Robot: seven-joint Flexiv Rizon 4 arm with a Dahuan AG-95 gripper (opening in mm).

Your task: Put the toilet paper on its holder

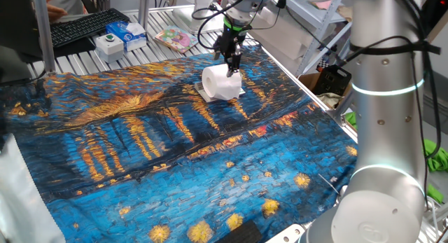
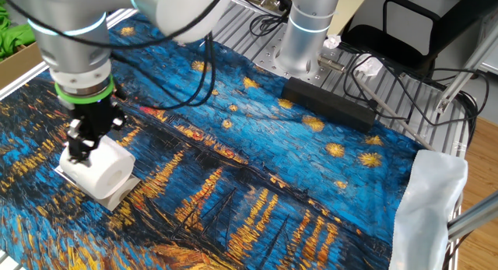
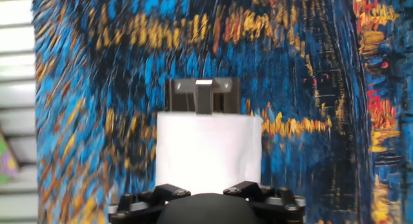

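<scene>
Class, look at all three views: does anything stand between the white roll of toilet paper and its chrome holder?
Nothing visible does. The plump white toilet paper roll already lies on the shiny chrome holder, and the black claw hangs open just above it.

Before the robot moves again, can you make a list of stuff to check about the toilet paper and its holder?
1. Toilet paper sits on the holder: ok, it lies on its side over the flat base.
2. Gripper let go of the roll: cannot tell, the fingers hang right at its top.
3. Jaws open: ok, the fingers are spread apart.
4. Roll steady, not rolling off: ok, though only one moment shows.
5. Painted cloth flat around the holder: ok.
6. Way upward free: ok in both fixed views.
</scene>
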